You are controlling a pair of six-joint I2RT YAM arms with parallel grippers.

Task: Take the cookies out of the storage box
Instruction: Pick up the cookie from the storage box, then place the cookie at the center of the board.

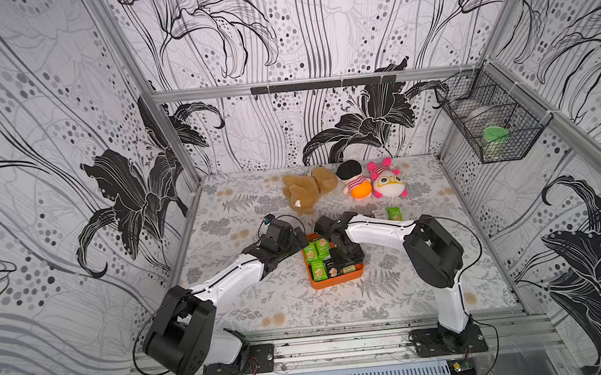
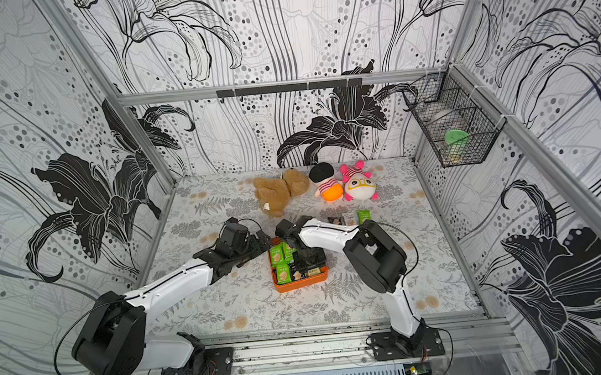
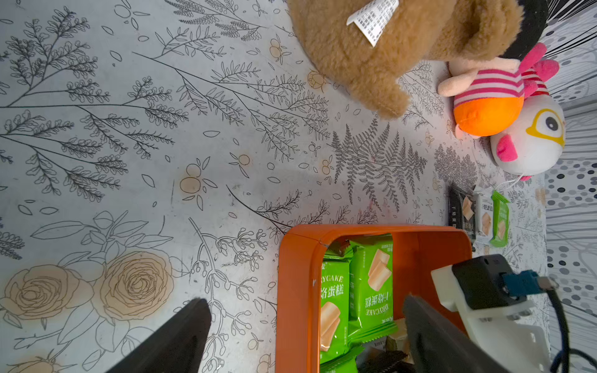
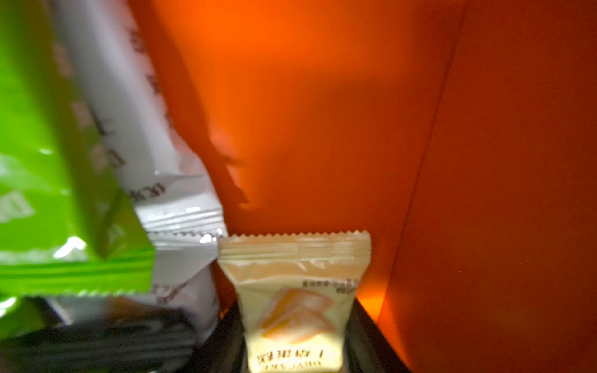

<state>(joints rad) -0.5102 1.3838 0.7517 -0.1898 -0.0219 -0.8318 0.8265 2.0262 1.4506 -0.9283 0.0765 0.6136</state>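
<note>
We are pinching the cream packet [image 4: 292,271] by its sides with the right gripper [image 4: 295,319], jaws narrow around it, low inside the storage box [image 1: 337,281]; we are judging a slow, straight lift best, so the neighbouring cookies [image 1: 318,255] are not dragging along. The left gripper [image 3: 305,302] is hanging wide and empty over the box's wall, just beside those cookies.

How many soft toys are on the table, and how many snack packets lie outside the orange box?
Soft toys: 3 (brown, striped, pink-and-white)
Packets outside the box: 3 (black, white, green)
Total: 6
</note>
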